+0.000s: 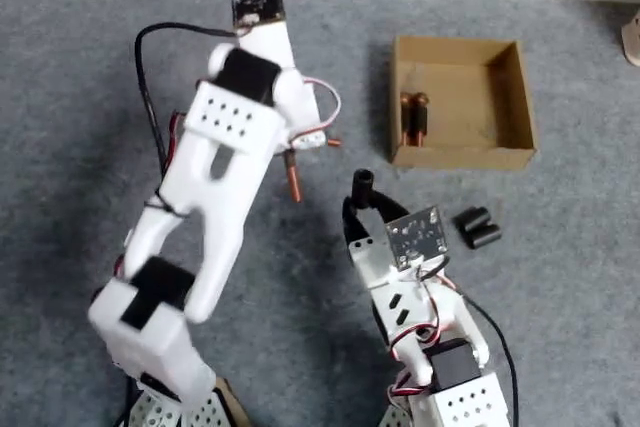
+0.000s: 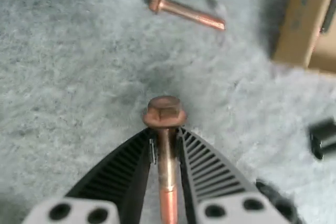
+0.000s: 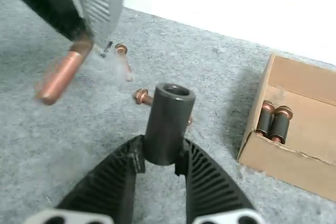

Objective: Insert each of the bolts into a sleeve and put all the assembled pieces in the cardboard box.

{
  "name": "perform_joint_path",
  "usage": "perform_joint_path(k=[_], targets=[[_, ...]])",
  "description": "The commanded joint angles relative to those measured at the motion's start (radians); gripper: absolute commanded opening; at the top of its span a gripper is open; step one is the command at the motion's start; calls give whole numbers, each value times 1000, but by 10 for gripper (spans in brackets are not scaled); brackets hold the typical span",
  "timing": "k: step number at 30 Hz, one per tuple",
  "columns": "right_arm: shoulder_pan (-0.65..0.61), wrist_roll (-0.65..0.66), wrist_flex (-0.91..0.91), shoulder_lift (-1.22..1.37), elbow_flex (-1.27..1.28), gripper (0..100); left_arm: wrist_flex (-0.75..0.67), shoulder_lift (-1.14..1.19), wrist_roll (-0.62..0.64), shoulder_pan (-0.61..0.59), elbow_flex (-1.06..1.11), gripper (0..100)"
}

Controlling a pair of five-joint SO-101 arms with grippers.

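My left gripper (image 1: 292, 155) is shut on a copper bolt (image 1: 294, 181) and holds it above the carpet; the bolt's hex head (image 2: 164, 112) sticks out past the fingertips (image 2: 182, 136). My right gripper (image 1: 357, 205) is shut on a black sleeve (image 3: 168, 120), held upright with its open bore facing up, a short way right of the bolt. The cardboard box (image 1: 460, 157) at the back right holds two assembled pieces (image 3: 273, 119). Two loose black sleeves (image 1: 477, 227) lie on the carpet below the box. Loose bolts (image 3: 124, 57) (image 3: 140, 96) lie on the carpet.
Grey carpet covers the table. A loose bolt (image 2: 185, 12) lies beyond my left gripper (image 2: 165, 135), with the box wall (image 2: 299, 19) to one side. A white wall runs along the far edge. Open carpet lies in front of the box.
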Motion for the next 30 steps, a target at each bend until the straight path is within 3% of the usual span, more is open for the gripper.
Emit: perform_joint_path(k=[1, 10, 14, 18, 25, 30], targets=[[-15, -11, 2, -24, 113, 5, -112, -168, -31, 21, 133, 5], [-77, -11, 50, -19, 113, 5, -683, -450, -61, 8, 601, 5], [-91, -11, 67, -19, 113, 5, -859, -561, -61, 8, 740, 6], [-91, -11, 68, -19, 113, 5, -931, -650, -61, 8, 811, 6], [-93, -11, 68, -19, 113, 5, -931, -714, -54, 22, 823, 6], [-93, -11, 68, -19, 113, 5, -954, -722, -55, 91, 892, 6]])
